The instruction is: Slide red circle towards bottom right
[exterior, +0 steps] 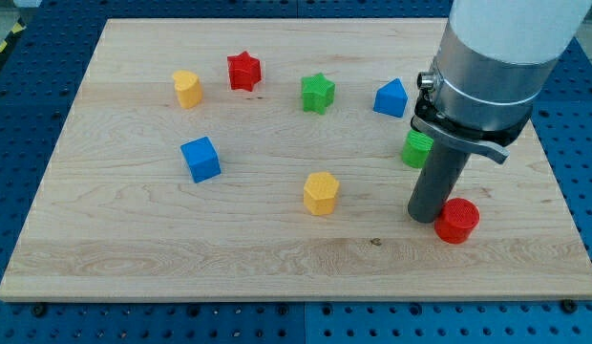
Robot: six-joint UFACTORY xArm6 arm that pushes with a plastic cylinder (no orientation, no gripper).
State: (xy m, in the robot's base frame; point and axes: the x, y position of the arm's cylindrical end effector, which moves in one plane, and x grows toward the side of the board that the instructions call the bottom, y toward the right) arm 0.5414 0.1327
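Pale wood makes up the tabletop (277, 244), a board lying on a blue perforated base. No pincer is fitted, so there is nothing to call wide or narrow: the arm ends in a dark rod, and my tip (426, 220) stands on the wood at the view's right. The red circle (457, 221) sits just to the view's right of my tip, touching it or very nearly; I cannot tell which.

Judging by that, the push itself is in hand, with the block already well toward the bottom right of the board. The next move calls for pressing from the block's upper-left side, down and to the view's right, staying behind its centre so it does not slip off sideways.

Nothing lies between the red circle and the corner. A green block (416, 148), partly hidden by the arm, sits just behind it, with a blue block (391, 98) further up. The yellow hexagon (321, 193), blue cube (200, 159), green star (318, 93), red star (244, 72) and a second yellow block (187, 89) lie well apart to the view's left.
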